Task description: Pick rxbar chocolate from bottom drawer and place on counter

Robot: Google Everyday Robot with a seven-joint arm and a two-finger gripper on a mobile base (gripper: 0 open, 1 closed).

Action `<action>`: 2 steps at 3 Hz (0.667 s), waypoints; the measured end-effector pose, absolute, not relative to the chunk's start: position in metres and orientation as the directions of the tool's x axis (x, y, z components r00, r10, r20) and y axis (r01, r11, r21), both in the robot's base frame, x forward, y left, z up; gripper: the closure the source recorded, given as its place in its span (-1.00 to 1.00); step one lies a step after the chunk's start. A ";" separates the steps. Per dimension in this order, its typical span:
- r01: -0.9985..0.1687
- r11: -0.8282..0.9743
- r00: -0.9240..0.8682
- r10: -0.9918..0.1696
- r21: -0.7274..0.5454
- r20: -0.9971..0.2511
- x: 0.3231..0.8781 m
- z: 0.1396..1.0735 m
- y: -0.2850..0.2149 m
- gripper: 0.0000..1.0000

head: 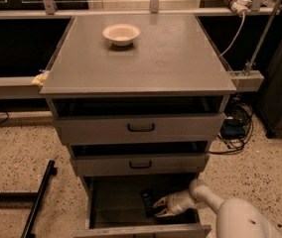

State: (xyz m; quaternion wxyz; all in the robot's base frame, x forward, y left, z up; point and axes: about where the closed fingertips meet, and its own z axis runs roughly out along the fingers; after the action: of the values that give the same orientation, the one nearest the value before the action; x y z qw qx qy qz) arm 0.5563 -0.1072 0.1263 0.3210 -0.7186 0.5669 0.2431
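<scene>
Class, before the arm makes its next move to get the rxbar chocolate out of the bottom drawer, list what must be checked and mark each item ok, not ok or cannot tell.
1. Bottom drawer pulled open: ok.
2. Rxbar chocolate visible on the drawer floor: ok.
3. Gripper down inside the drawer, at the bar's right edge: ok.
4. Bar gripped: not ok; the gripper looks open and the bar lies flat.
5. Room on the counter to set the bar down: ok; only a bowl stands near the back.
6. Clearance under the middle drawer for lifting out: cannot tell.
</scene>
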 end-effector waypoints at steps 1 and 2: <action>-0.973 -0.146 0.230 -0.658 -0.179 -0.717 0.555 0.119 -0.110 0.20; -0.973 -0.140 0.230 -0.654 -0.184 -0.720 0.554 0.113 -0.113 0.32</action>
State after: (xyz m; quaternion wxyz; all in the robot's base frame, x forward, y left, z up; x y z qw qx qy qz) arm 0.5542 -0.1127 0.1131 0.3247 -0.7139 0.5699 0.2452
